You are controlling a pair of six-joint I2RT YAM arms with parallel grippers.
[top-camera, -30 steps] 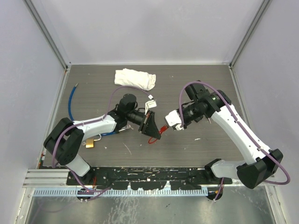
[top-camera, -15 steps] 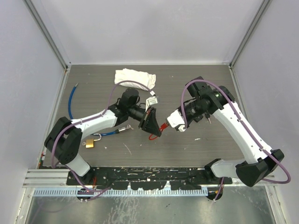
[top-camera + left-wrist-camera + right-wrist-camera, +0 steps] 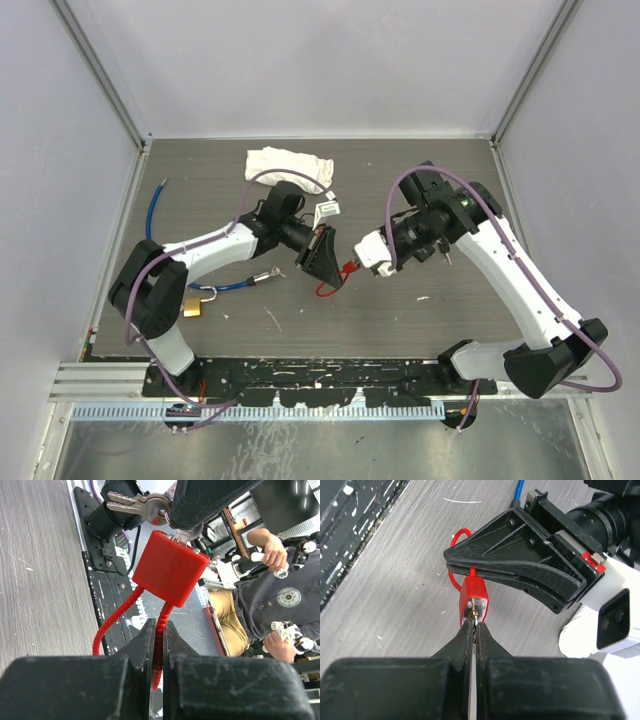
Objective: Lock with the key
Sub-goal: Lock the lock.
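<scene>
Lock [image 3: 347, 267] is up off the table [image 3: 420, 320], mid-air btwn the two arms, approx centre of the top view. L gripper [image 3: 333, 272] comes at it from the left and R gripper [image 3: 358, 264] from the right. Their tips nearly meet w/ the lock between.

Left wrist view: L fingers [image 3: 142, 650] are pressed together on the red cable [image 3: 159, 630], pinching one strand right below the lock [image 3: 170, 567]. The other strand bows out to the left, free. Lock sits just past the fingertips, tilted, not touching them. Key [image 3: 182, 535] enters its far face. Spare keys [image 3: 135, 501] on a ring stick out beside the dark R finger at top.

Right wrist view: R gripper [image 3: 475, 626] is clamped narrow on the key [image 3: 475, 616], tips just short of the keyhole face (key head mostly hidden by the fingers). Lock [image 3: 474, 596] is directly ahead of those tips, in line w/ them. L gripper [image 3: 451, 561] crosses at the lock's far end, w/ the cable [image 3: 454, 542] looping out past it.

Can't tell if the cable end is seated in the lock.

Elsewhere on the table: white cloth [image 3: 288, 167] at the back, blue cord [image 3: 152, 215] far left, brass padlock [image 3: 193, 306] near the L arm base. All are well apart from the lock.
</scene>
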